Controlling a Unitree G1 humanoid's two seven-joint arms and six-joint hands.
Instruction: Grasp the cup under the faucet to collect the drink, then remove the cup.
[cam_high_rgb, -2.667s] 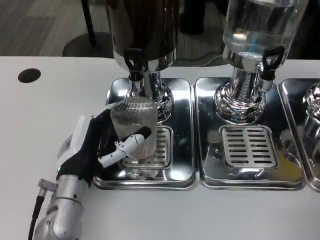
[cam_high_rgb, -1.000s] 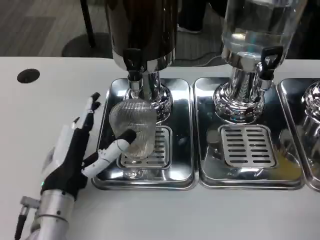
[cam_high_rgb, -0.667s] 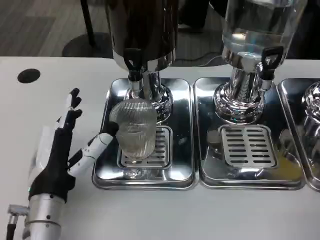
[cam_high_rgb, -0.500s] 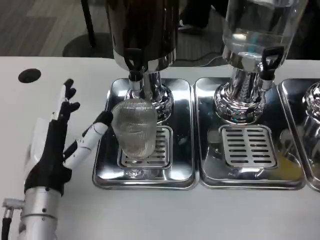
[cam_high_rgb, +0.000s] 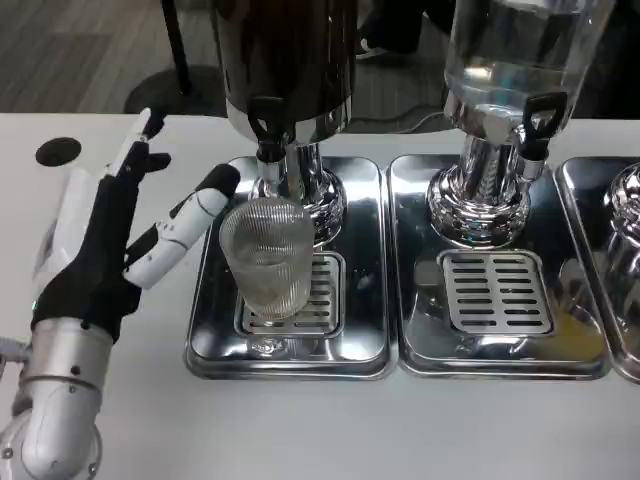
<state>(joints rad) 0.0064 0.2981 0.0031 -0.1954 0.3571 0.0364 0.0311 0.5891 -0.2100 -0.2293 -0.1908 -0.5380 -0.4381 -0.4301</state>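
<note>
A clear ribbed cup (cam_high_rgb: 267, 259) stands upright on the grate of the left drip tray (cam_high_rgb: 362, 300), just below the black faucet (cam_high_rgb: 268, 123) of the dark drink dispenser (cam_high_rgb: 285, 60). My left hand (cam_high_rgb: 110, 240) hovers to the left of the cup with its fingers spread and nothing in it. Its thumb (cam_high_rgb: 190, 222) reaches toward the cup's upper left rim; I cannot tell whether it touches.
A second dispenser (cam_high_rgb: 510, 70) with clear liquid stands on the middle tray (cam_high_rgb: 497, 290). A third tray (cam_high_rgb: 615, 260) shows at the right edge. A round black hole (cam_high_rgb: 58, 151) lies in the white table at the far left.
My left hand has let go of the cup, drawn back to the left with fingers spread, then risen toward the dispenser. The cup stays on the grate.
</note>
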